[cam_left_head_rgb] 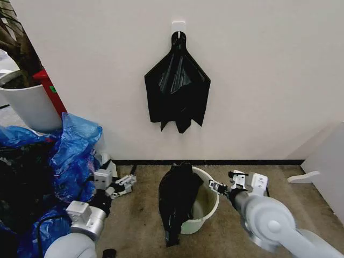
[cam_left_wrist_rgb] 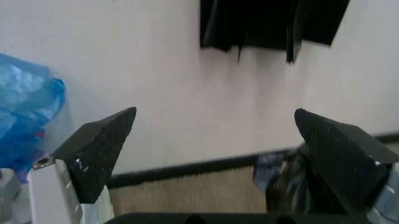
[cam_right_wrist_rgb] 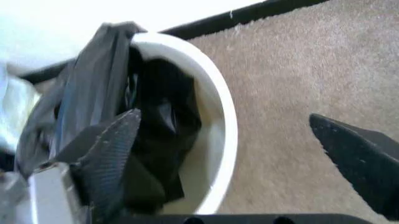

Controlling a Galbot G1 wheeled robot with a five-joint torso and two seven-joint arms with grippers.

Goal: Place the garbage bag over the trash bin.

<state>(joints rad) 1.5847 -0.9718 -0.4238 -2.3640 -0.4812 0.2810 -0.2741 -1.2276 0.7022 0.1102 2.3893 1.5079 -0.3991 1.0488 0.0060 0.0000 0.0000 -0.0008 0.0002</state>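
Both claws gape: right claw (cam_left_head_rgb: 219,187) at the trash bin (cam_left_head_rgb: 207,207) rim's 3 o'clock, left claw (cam_left_head_rgb: 124,185) moving. Garbage bag (cam_left_head_rgb: 177,201), draped over 9 o'clock, looks light, limp, slippery; pinch its bunched top edge.

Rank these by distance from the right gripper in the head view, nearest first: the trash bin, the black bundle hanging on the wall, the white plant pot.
From the right gripper:
1. Trash bin, right beside it on the floor.
2. Black bundle, up on the wall.
3. White plant pot, far left corner.

The left gripper (cam_left_head_rgb: 127,183) is reaching forward with fingers wide apart. The right gripper (cam_left_head_rgb: 217,187) (arm bent low) is gaping too.
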